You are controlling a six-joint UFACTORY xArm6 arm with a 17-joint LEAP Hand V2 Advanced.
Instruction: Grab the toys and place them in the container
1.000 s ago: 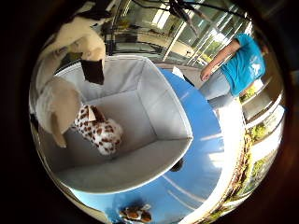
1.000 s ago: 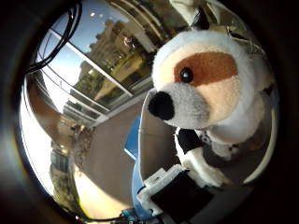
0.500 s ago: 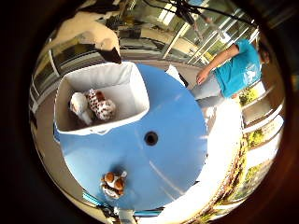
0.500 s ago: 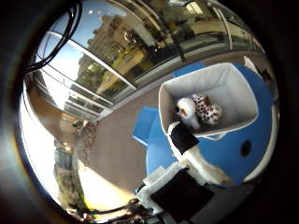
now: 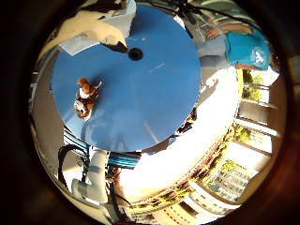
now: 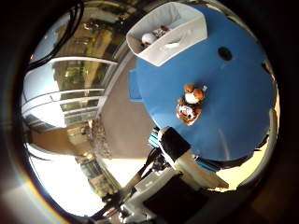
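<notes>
A white fabric container (image 6: 180, 39) stands at one edge of the round blue table (image 6: 233, 102). Inside it lie a white-and-brown plush dog (image 6: 149, 38) and a spotted plush (image 6: 161, 31). An orange, white and brown plush tiger (image 6: 188, 105) lies on the bare tabletop, apart from the container, and also shows as the tiger (image 5: 84, 97). My right hand (image 6: 180, 156) hangs high above the table, open and holding nothing. One of its white fingers (image 5: 93, 26) with a black tip reaches across the container's side.
The table has a small dark hole (image 5: 135, 54) near its middle. A person in a teal shirt (image 5: 248, 49) stands beside the table's far edge. The arm's white base (image 5: 91, 180) stands by the table's rim, on the tiger's side.
A second ago my hand held the plush dog over the container. The dog now lies inside it. My hand has let go and risen high above the table.
</notes>
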